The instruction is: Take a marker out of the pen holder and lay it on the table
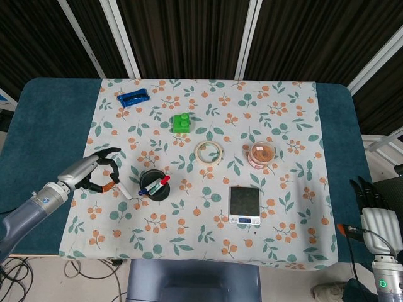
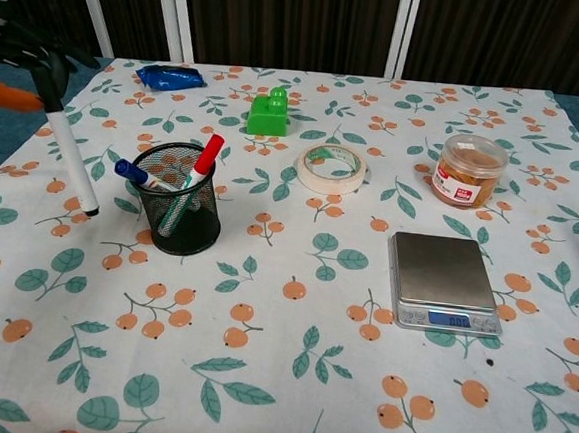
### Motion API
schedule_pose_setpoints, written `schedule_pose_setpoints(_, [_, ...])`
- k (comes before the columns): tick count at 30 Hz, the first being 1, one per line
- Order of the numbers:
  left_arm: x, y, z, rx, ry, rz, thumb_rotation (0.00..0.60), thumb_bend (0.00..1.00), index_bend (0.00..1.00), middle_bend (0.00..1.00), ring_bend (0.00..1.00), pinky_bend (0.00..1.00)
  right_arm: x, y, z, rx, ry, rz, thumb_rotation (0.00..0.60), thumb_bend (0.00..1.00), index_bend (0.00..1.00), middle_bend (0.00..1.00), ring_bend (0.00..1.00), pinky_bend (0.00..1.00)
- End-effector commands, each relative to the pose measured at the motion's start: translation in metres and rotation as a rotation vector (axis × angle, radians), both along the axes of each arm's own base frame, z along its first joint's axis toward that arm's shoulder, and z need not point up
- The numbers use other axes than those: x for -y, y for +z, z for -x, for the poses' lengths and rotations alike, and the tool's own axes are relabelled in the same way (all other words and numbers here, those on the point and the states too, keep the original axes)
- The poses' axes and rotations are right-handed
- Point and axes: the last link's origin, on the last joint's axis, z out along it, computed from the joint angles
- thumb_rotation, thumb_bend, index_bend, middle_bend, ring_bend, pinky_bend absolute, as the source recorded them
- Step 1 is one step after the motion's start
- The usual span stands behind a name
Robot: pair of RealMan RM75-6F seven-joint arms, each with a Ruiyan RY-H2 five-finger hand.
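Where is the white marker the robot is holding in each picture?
Head view: white marker lies left of centre, slanting from the left hand toward the pen holder.
Chest view: at the far left edge, marker nearly upright, left of the pen holder.
Shared landmark: the pen holder.

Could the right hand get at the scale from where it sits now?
Probably yes. The right hand is off the table's right edge holding nothing, and the cloth between it and the scale is bare. The jar stands farther back, out of the way.
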Motion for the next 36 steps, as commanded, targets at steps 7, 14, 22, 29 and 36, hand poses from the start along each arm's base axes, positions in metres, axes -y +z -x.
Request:
schedule_pose_setpoints(7, [-0.001, -0.03, 0.007, -0.058, 0.011, 0.06, 0.6, 0.38, 0.52, 0.05, 0.0, 0.0, 0.0, 0.0, 0.0, 0.001, 0.001, -0.001, 0.6, 0.16, 0.07, 0.0, 0.06, 0.17])
schedule_pose_setpoints(14, [-0.005, -0.042, 0.007, -0.069, 0.025, 0.077, 0.6, 0.38, 0.51, 0.05, 0.0, 0.0, 0.0, 0.0, 0.0, 0.002, 0.001, -0.003, 0.6, 0.16, 0.07, 0.0, 0.06, 0.17])
schedule_pose_setpoints(22, [-0.012, -0.052, -0.004, -0.084, 0.005, 0.07, 0.6, 0.31, 0.42, 0.05, 0.0, 0.0, 0.0, 0.0, 0.0, 0.003, 0.004, -0.006, 0.6, 0.16, 0.07, 0.0, 0.06, 0.17])
schedule_pose_setpoints(29, [-0.016, -0.043, -0.021, -0.055, -0.028, -0.005, 0.6, 0.22, 0.31, 0.05, 0.0, 0.0, 0.0, 0.0, 0.0, 0.006, 0.004, -0.006, 0.6, 0.16, 0.07, 0.0, 0.06, 0.17])
schedule_pose_setpoints(36, [-0.016, -0.008, -0.02, -0.185, -0.168, -0.223, 0.6, 0.22, 0.29, 0.05, 0.0, 0.0, 0.0, 0.0, 0.0, 0.01, 0.002, -0.008, 0.6, 0.16, 0.07, 0.0, 0.06, 0.17])
